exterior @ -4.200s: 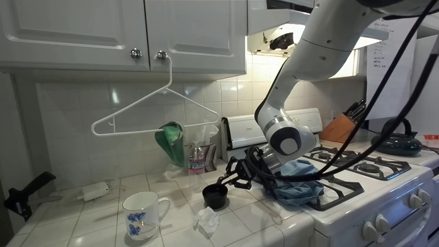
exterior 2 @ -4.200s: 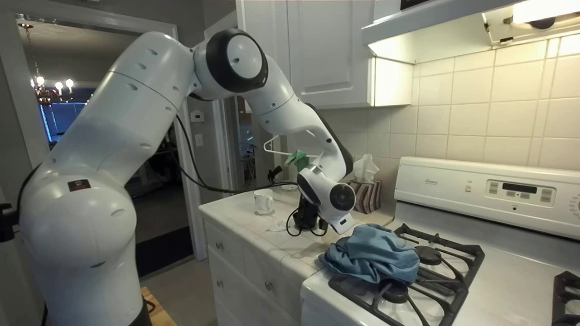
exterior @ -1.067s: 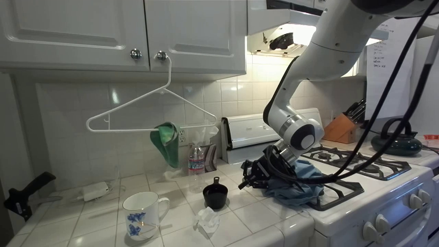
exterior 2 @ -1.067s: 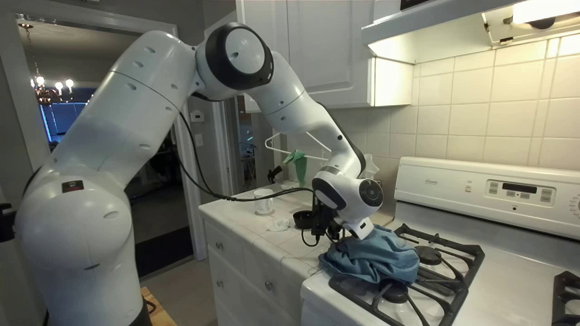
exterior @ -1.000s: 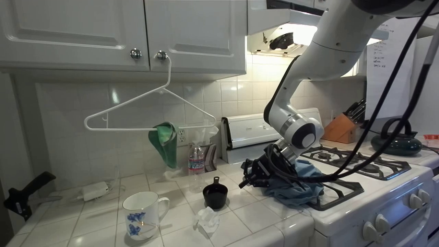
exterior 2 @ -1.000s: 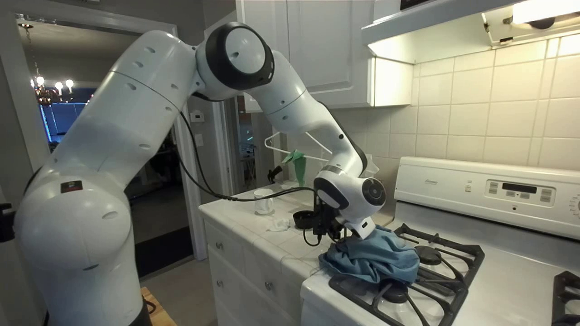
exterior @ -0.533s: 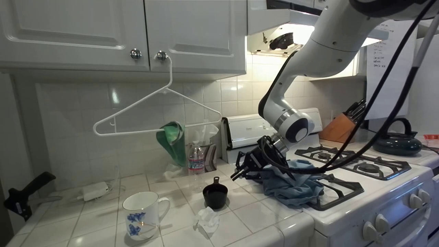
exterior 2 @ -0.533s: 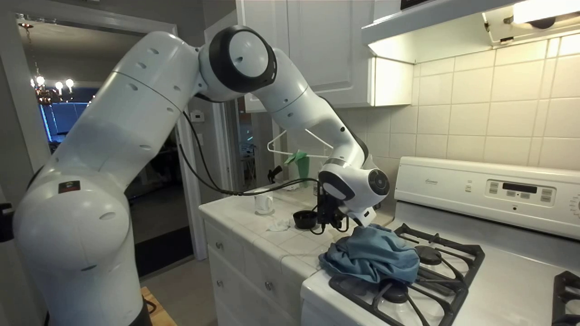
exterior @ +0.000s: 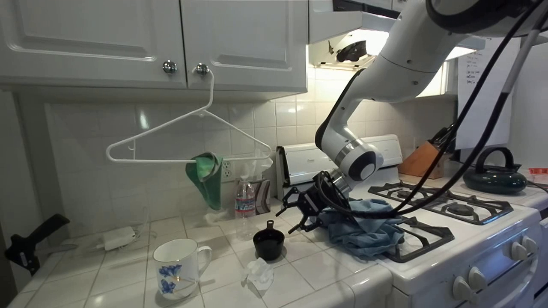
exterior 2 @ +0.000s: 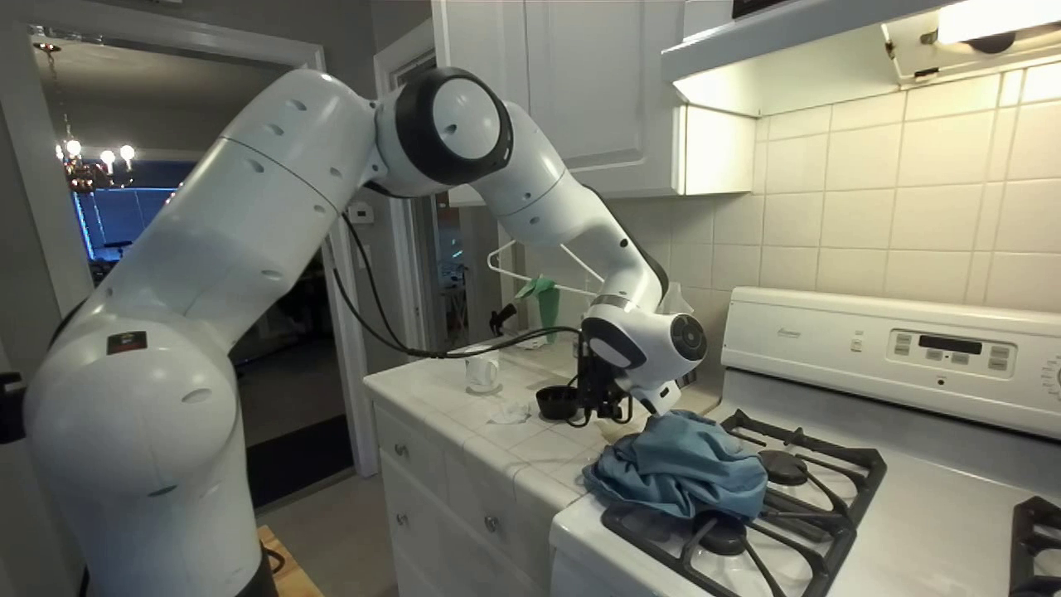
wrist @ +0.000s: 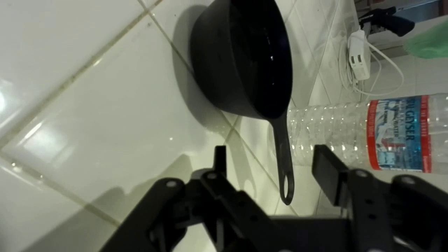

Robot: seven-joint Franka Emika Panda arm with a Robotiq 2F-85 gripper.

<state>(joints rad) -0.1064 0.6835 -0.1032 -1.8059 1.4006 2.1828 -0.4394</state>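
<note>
One end effector (wrist: 271, 160); one black cup (wrist: 241, 66) nearby

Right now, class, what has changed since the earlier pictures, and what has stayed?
The gripper is still near the handle of the black cup, and its fingers have opened. The hanger and green cloth swung slightly. The mug, bottle, blue cloth and cup stayed put.

The counter (exterior: 317, 273) is white tile, pretty glossy, grout lines and all. There's a black cup (exterior: 268, 249) with a slim handle sitting upright on it, so going off that in an exterior view: crumpled tissue (exterior: 260, 274) right in front, flowery white mug (exterior: 176, 269) off to the left, water bottle (exterior: 245, 208) standing close behind, striped tissue box (exterior: 263, 196) farther back, white charger (exterior: 119, 238) way left toward the wall.
</note>
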